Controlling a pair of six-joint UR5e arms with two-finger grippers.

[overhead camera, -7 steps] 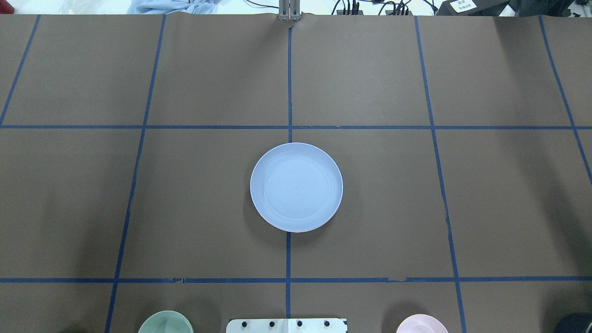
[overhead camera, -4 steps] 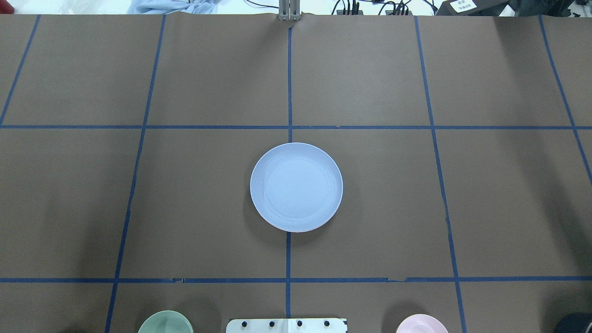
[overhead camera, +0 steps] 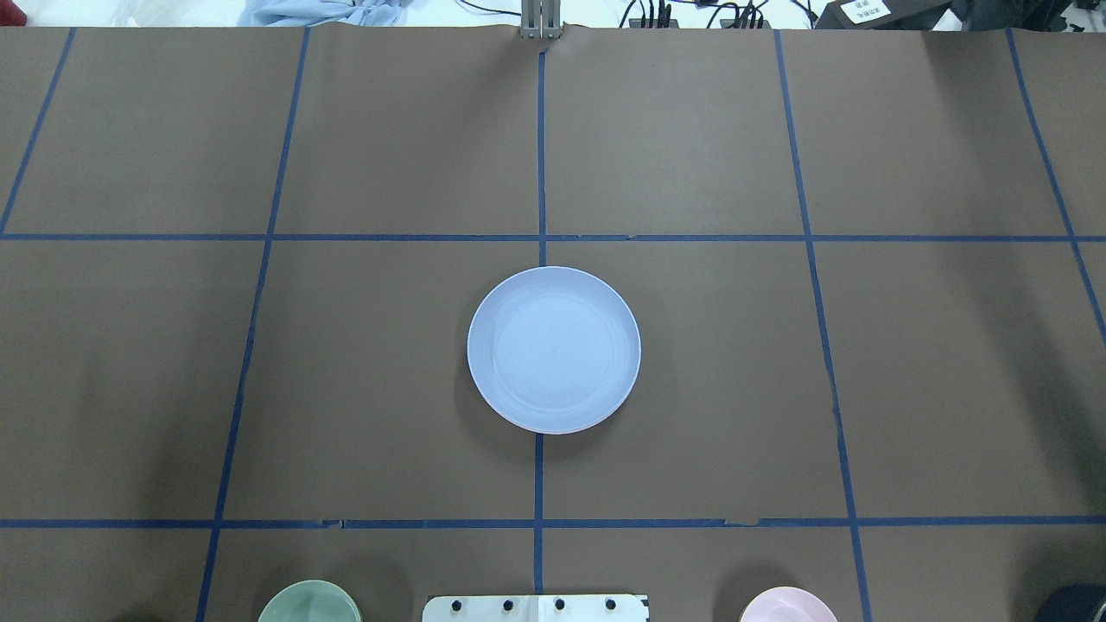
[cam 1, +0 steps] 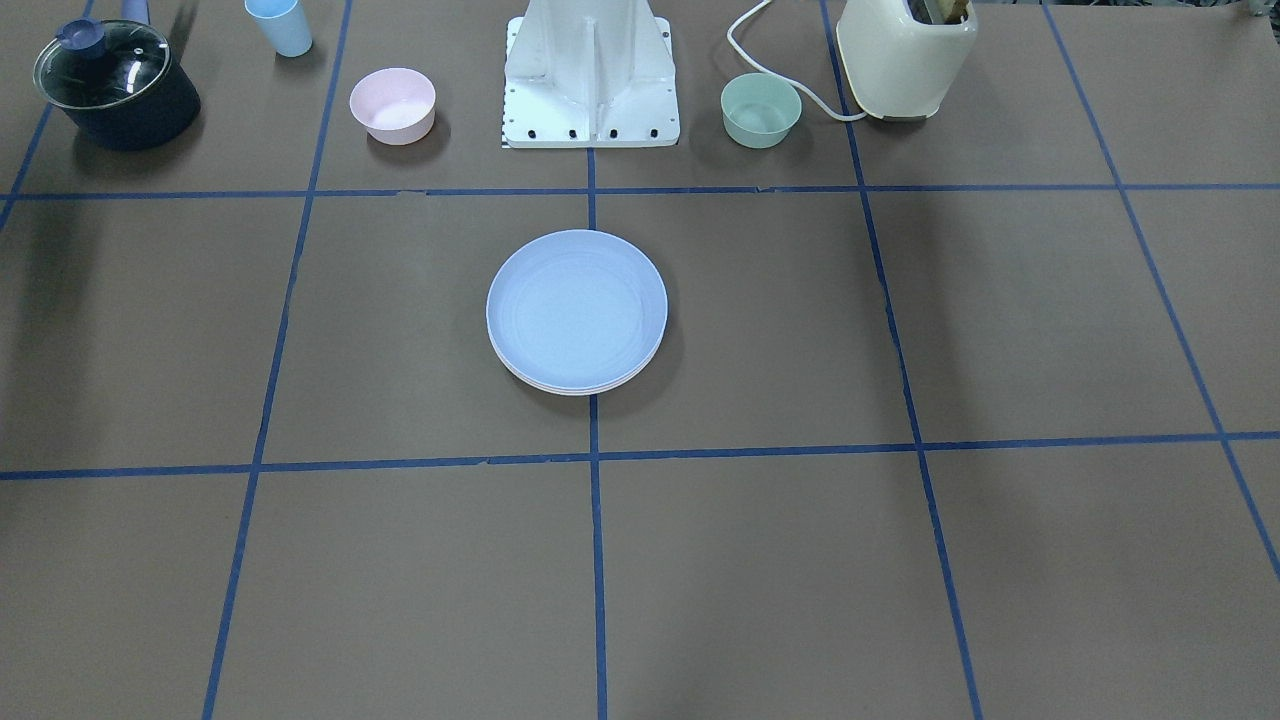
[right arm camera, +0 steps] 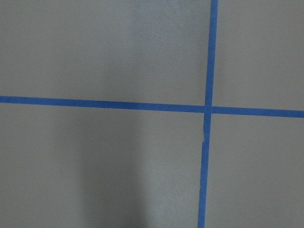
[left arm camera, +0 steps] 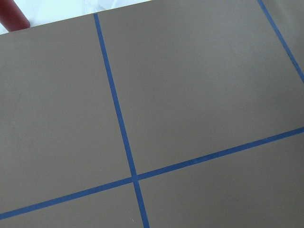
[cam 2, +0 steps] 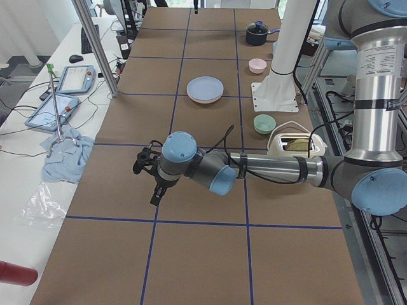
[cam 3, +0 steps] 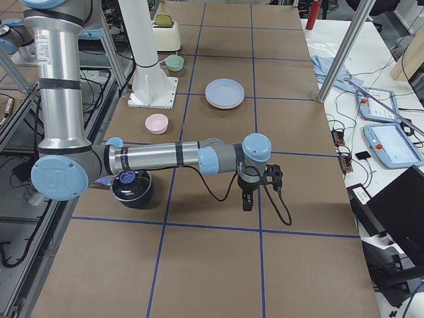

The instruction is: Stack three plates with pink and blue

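Observation:
The pale blue plate (overhead camera: 554,350) lies on top of a stack at the table's middle. In the front view (cam 1: 577,305) pale rims of plates under it show at its near edge (cam 1: 575,388); their colours are hard to tell. The stack also shows in the left view (cam 2: 205,89) and the right view (cam 3: 225,93). My left gripper (cam 2: 155,194) hangs over bare table far from the stack. My right gripper (cam 3: 246,201) does the same at the other end. They show only in the side views, and both are open.
Near the robot base (cam 1: 592,120) stand a small pink bowl (cam 1: 392,104) and a small mint-green bowl (cam 1: 761,109). A dark lidded pot (cam 1: 115,85), a blue cup (cam 1: 279,25) and a cream toaster (cam 1: 905,55) stand along that edge.

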